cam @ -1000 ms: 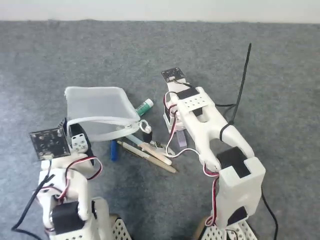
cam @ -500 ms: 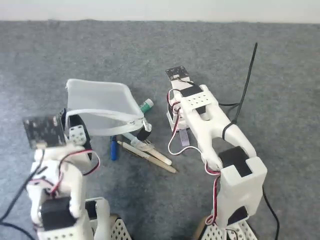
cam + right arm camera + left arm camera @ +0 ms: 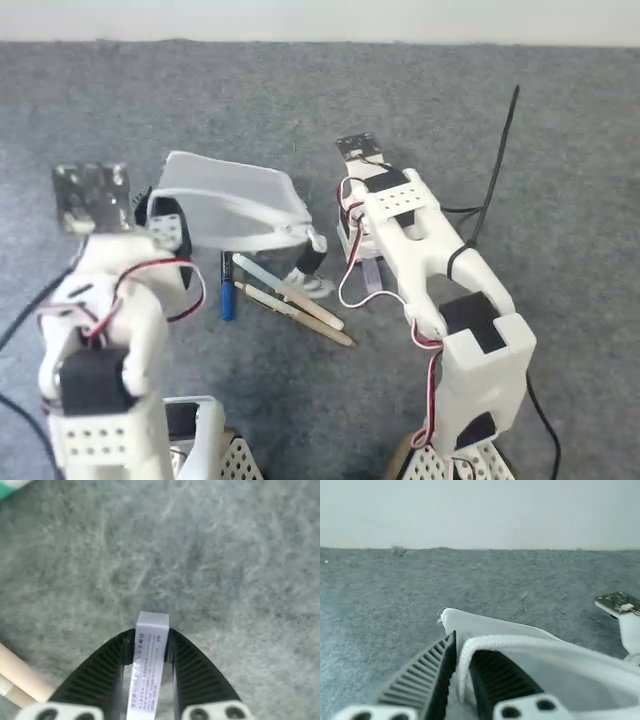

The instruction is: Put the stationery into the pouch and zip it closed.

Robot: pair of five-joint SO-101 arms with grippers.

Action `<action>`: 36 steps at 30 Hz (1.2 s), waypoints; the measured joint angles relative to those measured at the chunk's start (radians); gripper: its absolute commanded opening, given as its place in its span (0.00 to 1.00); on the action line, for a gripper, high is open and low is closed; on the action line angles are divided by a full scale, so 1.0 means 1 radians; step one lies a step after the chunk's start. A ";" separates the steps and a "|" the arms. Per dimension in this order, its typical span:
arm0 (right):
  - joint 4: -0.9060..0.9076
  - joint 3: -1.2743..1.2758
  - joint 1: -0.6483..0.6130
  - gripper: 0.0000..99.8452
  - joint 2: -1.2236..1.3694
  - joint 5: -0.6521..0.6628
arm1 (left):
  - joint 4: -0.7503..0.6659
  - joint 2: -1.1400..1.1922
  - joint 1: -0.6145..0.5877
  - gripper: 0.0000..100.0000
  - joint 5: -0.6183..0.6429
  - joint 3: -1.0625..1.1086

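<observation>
A translucent white pouch (image 3: pixel 232 205) hangs tilted above the carpet, and my left gripper (image 3: pixel 166 226) is shut on its left rim. In the left wrist view the jaws pinch the white zipper edge (image 3: pixel 465 652) of the pouch (image 3: pixel 530 662). My right gripper (image 3: pixel 369 270) is shut on a pale lavender eraser (image 3: pixel 371 276) just over the carpet; the eraser (image 3: pixel 149 652) lies pointing toward me in my right gripper (image 3: pixel 150 634). A blue pen (image 3: pixel 228 287), a light blue pen (image 3: pixel 262 272) and wooden pencils (image 3: pixel 300 308) lie below the pouch's lower right corner.
Grey carpet (image 3: pixel 500 130) covers the table. A black cable (image 3: pixel 492 165) rises at the right, beside the right arm. A black zipper pull (image 3: pixel 313 261) dangles from the pouch's corner. Pencil ends (image 3: pixel 14 676) and a green-tipped item (image 3: pixel 10 486) lie near the right gripper.
The left arm has risen and swung the pouch to the right and up, so it now covers the green-capped item. The right arm has barely shifted, still holding the eraser.
</observation>
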 measured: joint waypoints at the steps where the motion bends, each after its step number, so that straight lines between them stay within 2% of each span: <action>1: 0.000 0.000 0.008 0.01 0.000 0.000 | 0.006 0.026 0.002 0.01 0.011 -0.021; 12: 0.003 0.018 0.034 0.01 -0.031 0.000 | 0.012 0.347 0.005 0.01 0.074 -0.247; 23: 0.003 0.018 0.034 0.01 -0.038 0.000 | 0.190 0.649 0.005 0.01 0.173 -0.586; 36: 0.041 0.018 0.034 0.01 -0.068 0.000 | 0.219 0.741 0.005 0.01 0.241 -0.621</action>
